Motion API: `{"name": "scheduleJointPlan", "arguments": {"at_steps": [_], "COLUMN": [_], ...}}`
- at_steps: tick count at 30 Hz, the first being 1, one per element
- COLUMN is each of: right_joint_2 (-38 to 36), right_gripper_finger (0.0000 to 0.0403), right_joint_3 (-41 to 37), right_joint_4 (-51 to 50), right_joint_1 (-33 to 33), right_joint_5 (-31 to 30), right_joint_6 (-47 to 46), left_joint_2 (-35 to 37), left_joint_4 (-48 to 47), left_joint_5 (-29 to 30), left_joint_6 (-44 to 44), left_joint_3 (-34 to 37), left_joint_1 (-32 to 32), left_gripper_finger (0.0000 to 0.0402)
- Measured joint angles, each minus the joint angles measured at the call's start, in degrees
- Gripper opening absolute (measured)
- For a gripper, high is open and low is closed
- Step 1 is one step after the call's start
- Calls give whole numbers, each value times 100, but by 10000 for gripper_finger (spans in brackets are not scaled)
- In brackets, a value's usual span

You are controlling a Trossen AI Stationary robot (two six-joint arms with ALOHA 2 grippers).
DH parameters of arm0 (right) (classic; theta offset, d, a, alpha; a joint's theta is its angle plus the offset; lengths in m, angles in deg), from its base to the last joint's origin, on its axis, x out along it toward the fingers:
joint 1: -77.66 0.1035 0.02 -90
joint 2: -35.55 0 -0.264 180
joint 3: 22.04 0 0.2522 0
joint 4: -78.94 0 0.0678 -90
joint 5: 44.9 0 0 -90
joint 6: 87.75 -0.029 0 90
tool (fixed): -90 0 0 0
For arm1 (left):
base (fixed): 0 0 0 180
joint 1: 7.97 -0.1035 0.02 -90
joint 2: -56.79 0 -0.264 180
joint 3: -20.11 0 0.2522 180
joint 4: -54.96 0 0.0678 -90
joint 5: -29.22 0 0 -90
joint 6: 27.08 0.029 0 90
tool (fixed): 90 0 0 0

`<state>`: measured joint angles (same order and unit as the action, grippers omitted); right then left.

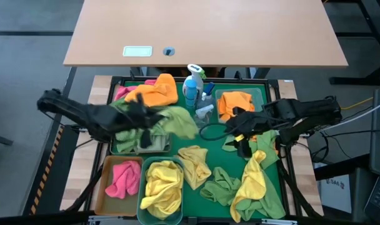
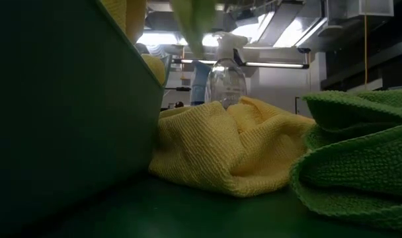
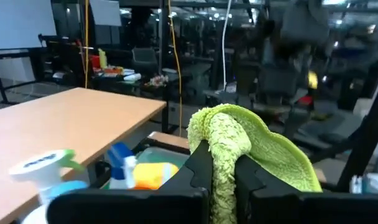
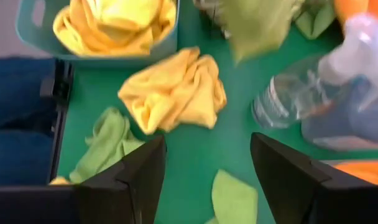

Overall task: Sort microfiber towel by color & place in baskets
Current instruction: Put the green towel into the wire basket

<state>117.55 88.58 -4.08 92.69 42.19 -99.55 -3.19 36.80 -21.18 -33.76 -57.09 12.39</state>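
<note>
My left gripper (image 1: 147, 120) is over the tray's left half, shut on a green towel (image 1: 177, 122). My right gripper (image 1: 240, 139) hangs open above the tray's right half, nothing between its fingers (image 4: 207, 162). The amber-tan basket (image 1: 104, 187) holds a pink towel, and the teal basket (image 1: 146, 209) holds yellow towels. An orange towel lies in the clear basket (image 1: 259, 94). Under the held towel, the mesh basket (image 1: 140, 145) holds green cloth. Loose yellow towels (image 1: 195, 164) and green ones (image 1: 220, 186) lie on the tray floor. My left gripper pinches a bunched fold of the green towel (image 3: 223, 155) between its two fingers. The fingers lie about level and point toward the table's right. The cloth humps up over the fingertips and drapes away beyond them, slack. Its lower end (image 4: 257, 28) hangs above the tray floor.
The large green tray (image 1: 274, 187) holds everything. Three spray bottles (image 1: 194, 87) stand at its middle back, between the arms. An orange towel (image 1: 159, 90) and a pink one (image 1: 123, 92) lie at the back left. A wooden desk (image 1: 202, 31) stands beyond the tray.
</note>
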Motion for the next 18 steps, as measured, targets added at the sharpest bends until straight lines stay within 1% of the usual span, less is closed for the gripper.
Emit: {"name": "scheduleJointPlan", "arguments": {"at_steps": [4, 9, 11, 14, 18], "right_joint_2": [0, 0, 0, 0, 0], "right_gripper_finger": [234, 234, 234, 234, 234], "right_joint_3": [0, 0, 0, 0, 0], "right_joint_4": [-288, -332, -332, -332, -332], "right_joint_1": [0, 0, 0, 0, 0], "right_joint_5": [56, 56, 56, 56, 56], "right_joint_6": [-2, -4, -5, -6, -10], "left_joint_2": [771, 1414, 1570, 1708, 1740], "left_joint_4": [-931, -2650, -3353, -4272, -5067], "left_joint_5": [3, -8, -18, -213, -507], "left_joint_6": [-300, -1086, -1490, -2134, -2933], "left_joint_3": [-4, -4, -4, -4, -4], "left_joint_1": [0, 0, 0, 0, 0], "left_gripper_finger": [15, 18, 18, 19, 19]}}
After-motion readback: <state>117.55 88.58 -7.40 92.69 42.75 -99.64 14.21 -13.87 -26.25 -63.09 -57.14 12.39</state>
